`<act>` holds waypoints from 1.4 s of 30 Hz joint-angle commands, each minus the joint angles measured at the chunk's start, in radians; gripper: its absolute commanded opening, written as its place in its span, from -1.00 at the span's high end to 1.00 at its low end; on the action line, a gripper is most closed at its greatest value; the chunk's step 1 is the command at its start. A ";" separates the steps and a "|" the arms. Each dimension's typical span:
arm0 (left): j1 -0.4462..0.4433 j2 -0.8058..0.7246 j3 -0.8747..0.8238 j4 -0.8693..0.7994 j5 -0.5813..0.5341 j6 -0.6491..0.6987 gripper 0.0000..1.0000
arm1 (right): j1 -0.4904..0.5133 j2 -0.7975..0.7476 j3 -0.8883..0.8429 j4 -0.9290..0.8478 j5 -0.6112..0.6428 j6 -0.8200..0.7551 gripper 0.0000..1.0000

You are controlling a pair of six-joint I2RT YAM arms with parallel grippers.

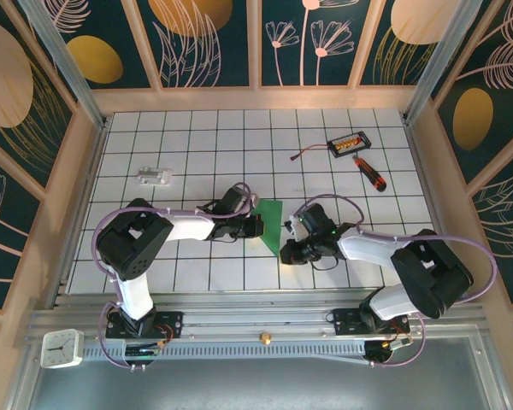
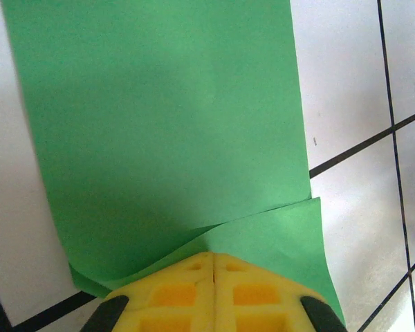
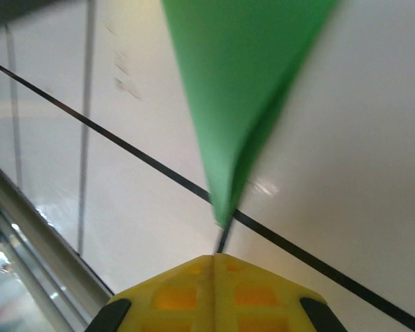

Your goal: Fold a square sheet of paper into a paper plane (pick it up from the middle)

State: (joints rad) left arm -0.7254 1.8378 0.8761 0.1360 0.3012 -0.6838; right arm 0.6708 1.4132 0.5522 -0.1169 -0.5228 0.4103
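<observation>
Currently the paper point(image 1: 271, 224), thin, limp and crease-prone, wants pinching at its folded edge; both sets of jaws are together.

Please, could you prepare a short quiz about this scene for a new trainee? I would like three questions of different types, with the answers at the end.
1. True or false: the left gripper and the right gripper both have their jaws shut.
2. Where does the screwdriver lie relative to the green paper? A) farther back and to the right, close to the black box; B) on top of the paper; C) at the near left corner of the table.
3. In the left wrist view, is the paper one flat layer or folded?
Key: 1 true. 2 A. 3 folded: one layer overlaps another near the fingertips.
</observation>
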 commanded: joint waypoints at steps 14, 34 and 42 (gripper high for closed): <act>0.014 0.043 -0.006 -0.096 -0.061 0.015 1.00 | -0.041 0.193 0.091 0.140 -0.052 -0.019 1.00; 0.010 -0.177 -0.020 -0.019 0.024 -0.116 0.52 | -0.045 0.203 -0.063 0.153 0.016 0.025 1.00; -0.061 -0.196 -0.145 0.146 0.124 -0.275 1.00 | -0.048 0.206 -0.064 0.145 0.024 0.019 1.00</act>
State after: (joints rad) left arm -0.7689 1.6264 0.7559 0.1913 0.3569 -0.8722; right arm 0.6277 1.5864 0.5400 0.1577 -0.5774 0.4290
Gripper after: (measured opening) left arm 0.058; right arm 0.057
